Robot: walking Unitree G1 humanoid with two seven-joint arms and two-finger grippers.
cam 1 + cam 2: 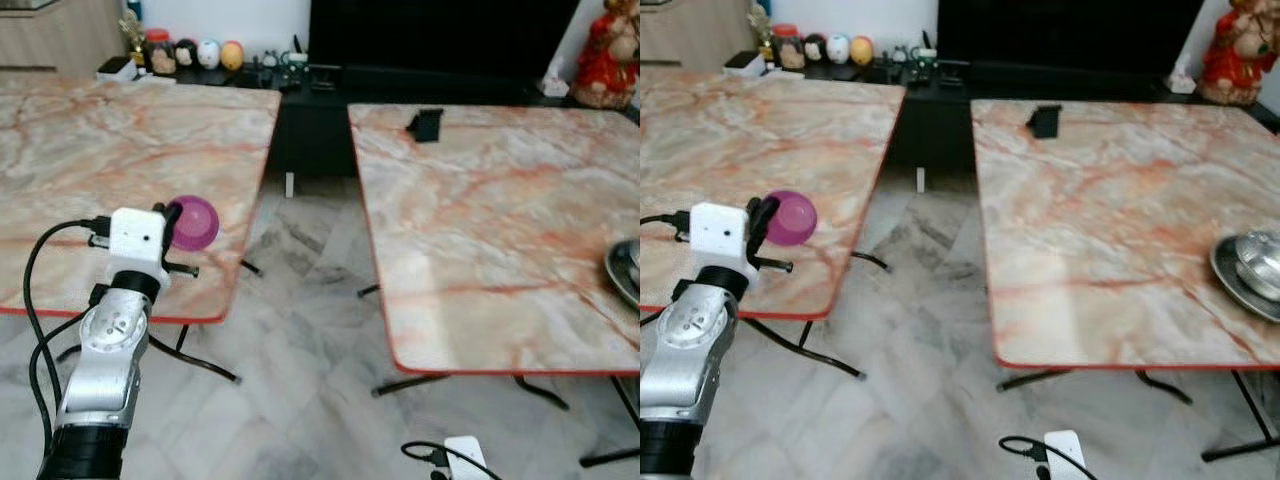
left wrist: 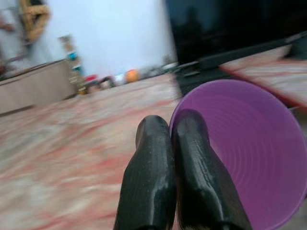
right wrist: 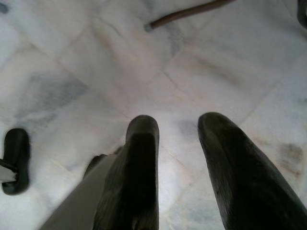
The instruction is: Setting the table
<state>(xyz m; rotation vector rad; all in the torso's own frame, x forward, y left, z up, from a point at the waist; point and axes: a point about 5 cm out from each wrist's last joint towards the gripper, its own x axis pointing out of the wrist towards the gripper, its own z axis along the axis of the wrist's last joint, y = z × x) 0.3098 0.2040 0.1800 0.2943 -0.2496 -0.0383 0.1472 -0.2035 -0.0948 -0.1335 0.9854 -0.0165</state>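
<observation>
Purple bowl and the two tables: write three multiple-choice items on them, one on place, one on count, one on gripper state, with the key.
1. Where is the purple bowl?
A. On the floor
B. Held over the left table's near edge
C. On the right table

2. How many marble-topped tables are in view?
A. One
B. Two
C. Three

3. How is the right gripper?
A. Open, holding nothing
B. Shut on a bowl
C. Shut on a cable

Key:
1 B, the head views show it at the left gripper above that table's edge.
2 B, two tops stand side by side with a gap of floor between.
3 A, its fingers are spread over bare floor tiles.
</observation>
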